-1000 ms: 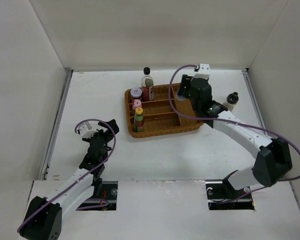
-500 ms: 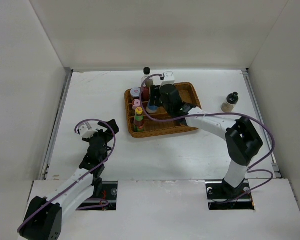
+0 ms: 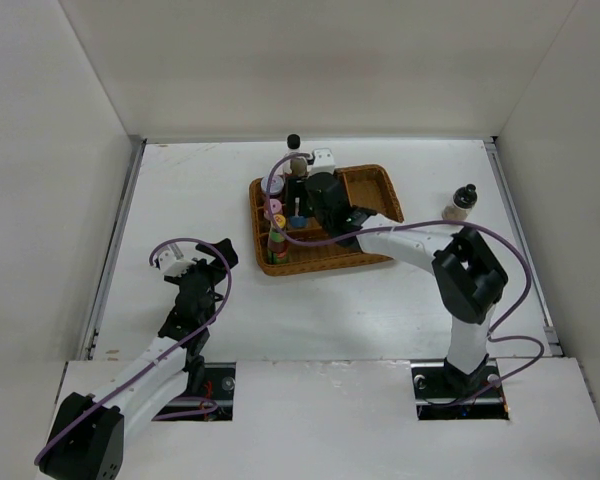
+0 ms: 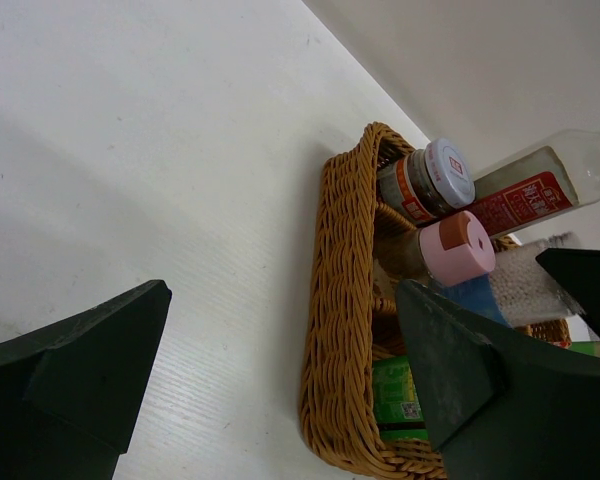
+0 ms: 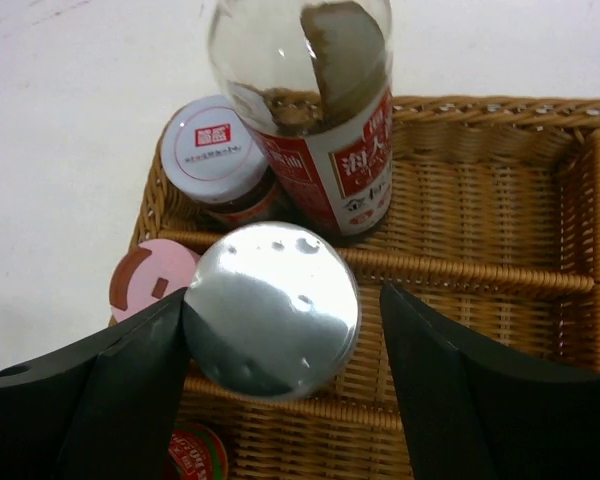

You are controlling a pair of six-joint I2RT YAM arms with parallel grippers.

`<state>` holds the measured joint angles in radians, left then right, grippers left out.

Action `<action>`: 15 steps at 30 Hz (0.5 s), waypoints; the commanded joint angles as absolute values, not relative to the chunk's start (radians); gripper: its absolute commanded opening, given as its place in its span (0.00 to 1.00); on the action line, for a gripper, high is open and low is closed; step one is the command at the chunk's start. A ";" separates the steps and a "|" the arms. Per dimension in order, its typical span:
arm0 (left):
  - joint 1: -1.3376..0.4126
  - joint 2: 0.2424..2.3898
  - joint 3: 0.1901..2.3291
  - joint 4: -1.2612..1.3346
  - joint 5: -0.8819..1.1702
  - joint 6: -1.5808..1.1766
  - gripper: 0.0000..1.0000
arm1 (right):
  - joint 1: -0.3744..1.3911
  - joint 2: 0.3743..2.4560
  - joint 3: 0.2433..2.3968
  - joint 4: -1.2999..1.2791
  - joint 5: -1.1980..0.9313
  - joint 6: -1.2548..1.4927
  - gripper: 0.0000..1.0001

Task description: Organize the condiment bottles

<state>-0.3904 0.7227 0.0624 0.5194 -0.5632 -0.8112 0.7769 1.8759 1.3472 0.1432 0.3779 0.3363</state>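
My right gripper point(image 3: 298, 208) point(image 5: 283, 305) hangs over the left end of the brown wicker tray point(image 3: 375, 185). Its jaws are open around the white blue-banded jar point(image 5: 270, 310) point(image 3: 299, 222): the left finger touches the silver lid, and a gap shows at the right finger. Around the jar in the tray stand the tall clear dark-sauce bottle point(image 5: 325, 120) point(image 3: 293, 143), the lavender-lidded jar point(image 5: 215, 150), the pink-capped shaker point(image 5: 145, 285) point(image 3: 274, 208) and the green-red bottle point(image 3: 278, 242). The small dark bottle point(image 3: 461, 203) stands on the table right of the tray. My left gripper point(image 3: 218, 252) point(image 4: 280, 380) is open and empty.
The tray's right compartments point(image 5: 500, 250) hold nothing. In the left wrist view the tray's left wall point(image 4: 340, 300) faces my left gripper across bare white table point(image 4: 160, 150). White walls close in the table on three sides.
My right arm swung left from the tray's right end to its left compartments, carrying the blue-banded jar, which now sits among the other bottles. The left arm has not moved.
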 commanded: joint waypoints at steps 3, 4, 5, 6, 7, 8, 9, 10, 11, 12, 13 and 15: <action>-0.387 0.710 0.051 0.552 -0.552 -0.808 1.00 | 0.789 1.821 1.399 0.199 0.406 0.350 0.88; -0.387 0.712 0.051 0.552 -0.552 -0.808 1.00 | 0.789 1.807 1.396 0.193 0.410 0.351 0.88; -0.387 0.712 0.051 0.552 -0.552 -0.808 1.00 | 0.789 1.795 1.393 0.189 0.413 0.351 0.89; -0.387 0.710 0.051 0.552 -0.552 -0.808 1.00 | 0.789 1.775 1.387 0.177 0.423 0.353 0.89; -0.387 0.709 0.051 0.552 -0.552 -0.808 1.00 | 0.789 1.760 1.381 0.170 0.432 0.354 0.89; -0.387 0.706 0.051 0.552 -0.552 -0.808 1.00 | 0.783 1.732 1.365 0.161 0.448 0.360 0.89; -0.387 0.706 0.051 0.552 -0.552 -0.808 1.00 | 0.775 1.714 1.353 0.155 0.456 0.362 0.89; -0.387 0.706 0.051 0.552 -0.552 -0.808 1.00 | 0.760 1.685 1.332 0.149 0.468 0.364 0.89; -0.387 0.706 0.051 0.552 -0.552 -0.808 1.00 | 0.743 1.649 1.301 0.147 0.482 0.368 0.89; -0.387 0.706 0.051 0.552 -0.552 -0.808 1.00 | 0.719 1.610 1.263 0.152 0.495 0.374 0.89; -0.387 0.706 0.051 0.552 -0.551 -0.808 1.00 | 0.690 1.567 1.220 0.155 0.505 0.383 0.90; -0.387 0.706 0.051 0.552 -0.549 -0.808 1.00 | 0.603 1.481 1.133 0.155 0.521 0.397 0.90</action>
<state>-0.3904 0.7189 0.0624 0.5198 -0.5629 -0.8112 0.7101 1.6012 1.2076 0.1322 0.4431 0.3634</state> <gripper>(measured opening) 0.997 0.898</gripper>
